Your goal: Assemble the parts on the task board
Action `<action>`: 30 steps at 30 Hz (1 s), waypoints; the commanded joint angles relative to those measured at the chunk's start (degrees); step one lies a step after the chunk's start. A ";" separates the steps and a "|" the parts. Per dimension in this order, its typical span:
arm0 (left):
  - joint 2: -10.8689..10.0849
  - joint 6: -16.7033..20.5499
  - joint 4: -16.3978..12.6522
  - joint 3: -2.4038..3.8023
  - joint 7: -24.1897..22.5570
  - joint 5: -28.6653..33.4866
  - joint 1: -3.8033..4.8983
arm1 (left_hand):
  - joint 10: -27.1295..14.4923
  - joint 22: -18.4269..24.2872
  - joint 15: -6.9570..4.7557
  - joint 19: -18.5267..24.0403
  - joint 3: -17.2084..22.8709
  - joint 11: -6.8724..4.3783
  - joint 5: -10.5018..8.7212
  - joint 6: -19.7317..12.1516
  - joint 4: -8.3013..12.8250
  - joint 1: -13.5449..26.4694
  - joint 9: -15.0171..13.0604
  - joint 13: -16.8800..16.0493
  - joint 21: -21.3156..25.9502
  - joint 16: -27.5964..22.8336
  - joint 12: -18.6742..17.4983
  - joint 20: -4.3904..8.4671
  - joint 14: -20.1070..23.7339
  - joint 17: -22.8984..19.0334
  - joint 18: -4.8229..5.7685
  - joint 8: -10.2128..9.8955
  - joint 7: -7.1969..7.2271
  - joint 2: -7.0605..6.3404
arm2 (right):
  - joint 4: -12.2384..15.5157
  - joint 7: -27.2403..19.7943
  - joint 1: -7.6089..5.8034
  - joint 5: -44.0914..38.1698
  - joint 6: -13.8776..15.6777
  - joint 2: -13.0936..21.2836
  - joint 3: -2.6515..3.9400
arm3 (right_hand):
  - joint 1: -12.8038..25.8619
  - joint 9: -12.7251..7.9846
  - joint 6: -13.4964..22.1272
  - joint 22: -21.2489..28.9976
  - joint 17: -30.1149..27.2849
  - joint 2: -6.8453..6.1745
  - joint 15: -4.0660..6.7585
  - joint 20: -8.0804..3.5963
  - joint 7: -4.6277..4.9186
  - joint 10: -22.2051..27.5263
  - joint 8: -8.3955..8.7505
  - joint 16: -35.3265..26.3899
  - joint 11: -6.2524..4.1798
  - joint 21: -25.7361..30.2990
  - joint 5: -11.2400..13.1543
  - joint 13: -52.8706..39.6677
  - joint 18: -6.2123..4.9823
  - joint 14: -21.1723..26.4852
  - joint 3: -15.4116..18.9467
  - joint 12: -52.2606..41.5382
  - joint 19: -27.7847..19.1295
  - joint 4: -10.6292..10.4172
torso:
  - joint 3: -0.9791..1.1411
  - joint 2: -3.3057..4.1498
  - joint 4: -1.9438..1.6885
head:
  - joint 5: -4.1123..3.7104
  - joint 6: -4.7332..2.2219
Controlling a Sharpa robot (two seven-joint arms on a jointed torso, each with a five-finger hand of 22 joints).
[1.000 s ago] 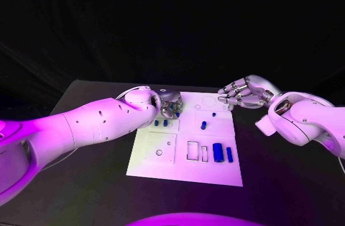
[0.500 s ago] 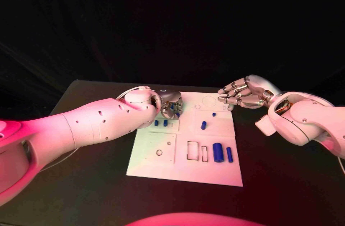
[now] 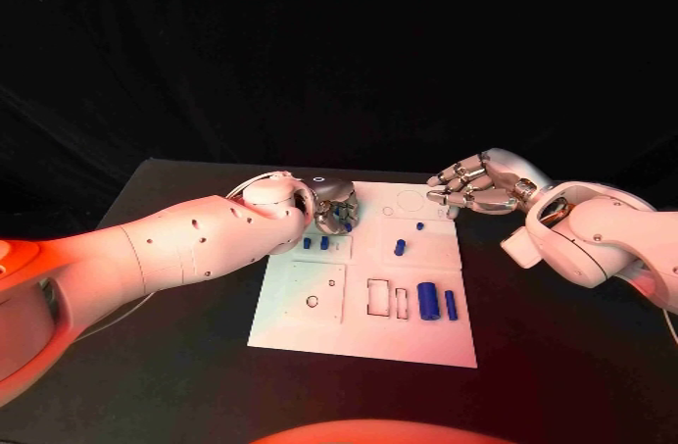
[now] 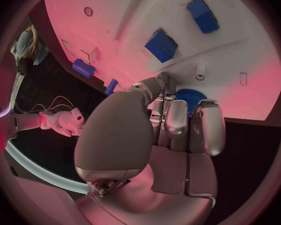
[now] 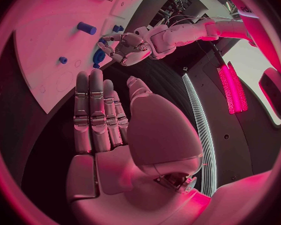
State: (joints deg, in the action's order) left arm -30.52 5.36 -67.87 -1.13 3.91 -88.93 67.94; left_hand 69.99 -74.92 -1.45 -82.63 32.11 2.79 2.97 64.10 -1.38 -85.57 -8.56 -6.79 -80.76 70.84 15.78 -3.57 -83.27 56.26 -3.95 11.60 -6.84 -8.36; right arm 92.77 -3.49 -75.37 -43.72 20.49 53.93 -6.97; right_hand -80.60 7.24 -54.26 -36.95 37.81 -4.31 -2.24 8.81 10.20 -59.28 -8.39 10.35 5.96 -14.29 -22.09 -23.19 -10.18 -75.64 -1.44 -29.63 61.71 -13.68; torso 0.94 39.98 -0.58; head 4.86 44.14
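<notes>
The white task board (image 3: 314, 319) lies in the middle of the black table. My left hand (image 3: 335, 209) is low over the board's far left corner, its fingers curled round a blue ridged round part (image 4: 189, 98) that it grips against the board. Two small blue blocks (image 3: 315, 241) lie just in front of that hand. A short blue peg (image 3: 400, 247) and a tiny one (image 3: 419, 224) stand mid-board. A thick blue cylinder (image 3: 428, 298) and a thin one (image 3: 451, 303) lie at the near right. My right hand (image 3: 473, 189) hovers at the board's far right corner, fingers apart, holding nothing.
Outlined recesses (image 3: 379, 296) and a raised square plate (image 3: 318, 289) mark the board's near half. Bare black table (image 3: 169, 366) surrounds the board on every side. In the right wrist view my left hand (image 5: 131, 44) appears across the board (image 5: 34, 60).
</notes>
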 commanded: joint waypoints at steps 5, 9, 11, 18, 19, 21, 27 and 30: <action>-1.64 1.86 -1.95 0.30 -1.26 1.42 0.01 | 0.96 -4.18 -0.14 -0.37 0.11 -0.01 0.19 1.01 0.92 0.99 0.04 -0.33 -0.27 0.33 -0.75 -0.13 -0.29 -0.07 0.92 -0.62 -0.21 -0.36 | 0.00 -0.46 0.02 -0.27 -0.35 -0.02 0.02 | -0.15 0.01 0.06 0.07 0.05 0.24 -0.01 -0.09 -0.01 0.29 -0.38 -0.34 -0.18 0.24 -0.19 0.07 -0.29 -0.36 -0.37 0.03 0.34 -0.06 | -0.03 -0.05 -0.08 | 0.07 -0.21; -3.05 1.91 -3.37 0.98 -1.00 2.74 0.08 | 1.07 -4.24 -0.15 -0.38 0.00 -0.04 0.18 1.17 0.94 1.58 0.05 -0.44 -0.31 0.37 -0.97 -0.13 -0.30 -0.12 0.93 -0.76 -0.21 -0.43 | -0.08 -0.46 0.02 -0.27 -0.34 0.00 0.02 | -0.15 0.01 0.06 0.07 0.05 0.24 -0.01 -0.09 -0.01 0.29 -0.38 -0.34 -0.18 0.24 -0.19 0.07 -0.29 -0.36 -0.37 0.03 0.34 -0.06 | -0.02 -0.09 -0.17 | 0.03 -0.29; -3.75 1.79 -4.05 1.40 -0.78 3.69 0.16 | 1.10 -4.20 -0.14 -0.34 -0.08 -0.06 0.18 1.24 0.93 1.87 0.05 -0.49 -0.27 0.39 -1.09 -0.14 -0.31 -0.15 0.91 -0.83 -0.20 -0.46 | -0.12 -0.47 0.02 -0.27 -0.35 -0.01 0.02 | -0.15 0.01 0.06 0.07 0.05 0.24 -0.01 -0.09 -0.01 0.29 -0.38 -0.34 -0.18 0.24 -0.19 0.07 -0.29 -0.36 -0.37 0.03 0.34 -0.06 | -0.04 -0.11 -0.15 | 0.05 -0.34; -7.18 0.95 -7.00 2.52 0.40 7.13 0.82 | 1.19 -4.15 -0.15 -0.29 -0.37 -0.09 0.17 1.34 0.92 2.61 0.07 -0.61 -0.22 0.41 -1.39 -0.15 -0.30 -0.27 0.90 -1.04 -0.18 -0.63 | -0.21 -0.47 0.02 -0.27 -0.35 0.04 0.02 | -0.16 0.01 0.04 0.11 0.06 0.24 -0.01 -0.10 -0.01 0.28 -0.42 -0.39 -0.19 0.26 -0.20 0.11 -0.29 -0.38 -0.40 0.01 0.37 -0.06 | -0.04 -0.07 -0.13 | 0.23 -0.45; -7.61 0.88 -7.32 2.58 0.53 7.39 0.90 | 1.19 -4.16 -0.15 -0.29 -0.38 -0.09 0.17 1.35 0.92 2.63 0.07 -0.61 -0.22 0.42 -1.40 -0.15 -0.30 -0.27 0.90 -1.05 -0.18 -0.64 | -0.22 -0.47 0.02 -0.27 -0.35 0.05 0.02 | -0.16 0.01 0.04 0.11 0.06 0.24 -0.01 -0.10 -0.01 0.28 -0.42 -0.39 -0.19 0.26 -0.20 0.11 -0.29 -0.38 -0.40 0.01 0.37 -0.06 | -0.03 -0.08 -0.15 | 0.22 -0.44; -8.73 0.68 -8.10 2.68 0.88 8.18 1.07 | 1.21 -4.18 -0.16 -0.30 -0.43 -0.10 0.17 1.37 0.92 2.73 0.07 -0.63 -0.23 0.43 -1.45 -0.15 -0.31 -0.26 0.90 -1.08 -0.17 -0.65 | -0.22 -0.47 0.02 -0.27 -0.36 0.08 0.02 | -0.16 0.01 0.04 0.11 0.06 0.24 -0.01 -0.10 -0.01 0.28 -0.42 -0.39 -0.19 0.26 -0.20 0.11 -0.29 -0.38 -0.40 0.01 0.37 -0.06 | -0.01 -0.08 -0.18 | 0.20 -0.41; -11.14 -0.44 -9.01 2.81 1.71 9.67 1.29 | 1.27 -4.17 -0.17 -0.29 -0.56 -0.12 0.17 1.45 0.91 2.98 0.07 -0.68 -0.22 0.44 -1.57 -0.15 -0.31 -0.31 0.90 -1.15 -0.15 -0.70 | -0.22 -0.44 0.02 -0.27 -0.38 0.15 0.02 | -0.16 0.01 0.04 0.11 0.06 0.24 -0.01 -0.10 -0.01 0.28 -0.42 -0.39 -0.19 0.26 -0.20 0.11 -0.29 -0.38 -0.40 0.01 0.37 -0.06 | -0.04 -0.04 -0.14 | 0.25 -0.46; -11.38 -0.74 -8.62 2.82 1.83 9.94 1.31 | 1.27 -4.16 -0.17 -0.28 -0.58 -0.12 0.17 1.45 0.92 3.01 0.08 -0.69 -0.21 0.44 -1.59 -0.15 -0.30 -0.33 0.89 -1.16 -0.15 -0.71 | -0.22 -0.44 0.02 -0.27 -0.37 0.16 0.02 | -0.16 0.01 0.04 0.11 0.06 0.24 -0.01 -0.10 -0.01 0.28 -0.42 -0.39 -0.19 0.26 -0.20 0.11 -0.29 -0.38 -0.40 0.01 0.37 -0.06 | -0.02 0.00 -0.11 | 0.37 -0.41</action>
State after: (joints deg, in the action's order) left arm -41.91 6.12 -76.59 1.65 5.01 -80.94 69.17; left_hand 70.92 -74.91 -1.45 -82.63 31.77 2.69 2.97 65.09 -0.45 -82.97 -8.45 -7.43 -80.76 71.09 14.43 -3.58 -83.26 55.99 -3.96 10.59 -7.04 -8.98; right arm 92.57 -3.52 -75.36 -43.72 20.49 54.08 -6.96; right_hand -80.60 7.24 -54.26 -36.89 37.78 -4.31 -2.24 8.81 10.20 -59.28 -8.63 10.35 5.96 -14.29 -22.08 -23.13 -10.18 -75.63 -1.44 -29.63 61.71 -13.68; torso 0.91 39.93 -0.71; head 5.09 43.67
